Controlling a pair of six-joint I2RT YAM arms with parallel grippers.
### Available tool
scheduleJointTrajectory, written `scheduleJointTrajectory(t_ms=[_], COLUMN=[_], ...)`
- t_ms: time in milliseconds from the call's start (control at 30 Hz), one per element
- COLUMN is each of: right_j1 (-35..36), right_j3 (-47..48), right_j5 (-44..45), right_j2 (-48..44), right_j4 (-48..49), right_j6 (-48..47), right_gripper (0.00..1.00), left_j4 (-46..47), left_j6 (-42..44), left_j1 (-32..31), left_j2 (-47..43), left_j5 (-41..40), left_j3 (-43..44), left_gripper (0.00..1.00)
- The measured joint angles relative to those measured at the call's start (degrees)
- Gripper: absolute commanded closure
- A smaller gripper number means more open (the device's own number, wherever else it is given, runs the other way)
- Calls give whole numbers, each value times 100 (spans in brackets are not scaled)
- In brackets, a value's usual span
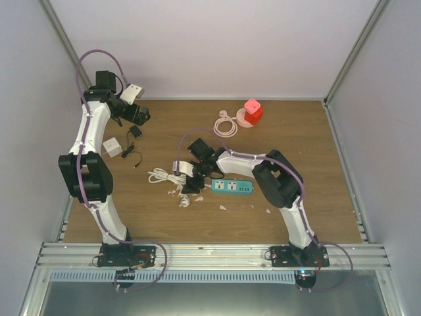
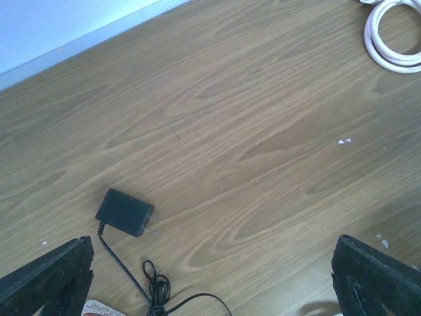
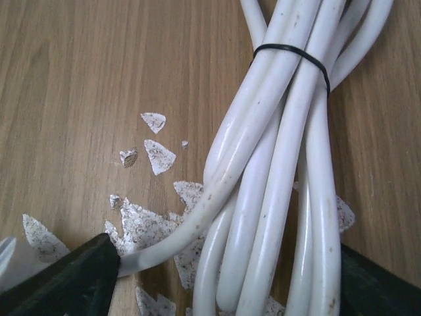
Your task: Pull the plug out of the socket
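On your wood-grain counter (image 1: 309,151), pale walls (image 1: 197,46) around | left fingers (image 2: 46,280) wide apart | right fingers (image 3: 66,280) straddle glossy white cord bundle (image 3: 283,171); grip: you cannot tell

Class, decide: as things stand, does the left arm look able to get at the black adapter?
Probably yes: the left gripper hangs open above the black adapter, with nothing between them; only its thin cord trails nearby.

Cable bundle (image 1: 160,176) left of power strip (image 1: 232,187)
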Motion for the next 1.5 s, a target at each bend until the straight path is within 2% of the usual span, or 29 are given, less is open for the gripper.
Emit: scheduleJointTrajectory(t_ms=[233,467,633,867,1033,1500], right_j1=[-199,-789,-1132,-1685,-2221,-4444], right_j3=[-761,-1460,-1906,-2194,-2332,-2476], right_j5=[238,415,428,332,284,245], right_j2=[-463,-916,-1226,-1438,-1539,-1681], right_j4=[286,382,433,378,330,81], right_j6=[-140,-463,-632,-820,-966,-1158], right_gripper=[52,61,76,88,93,95], left_j4=[15,20,24,39,50,68], left_j6=[4,9,35,57,79,153], left_j1=[-4,-4,-4,-4,-4,-15], left_j2=[0,0,0,0,0,31], left_j5=[-22,-24,-39,-42,-42,-37], left_j3=[0,0,0,13,46,389], left_gripper=[1,1,1,1,1,1])
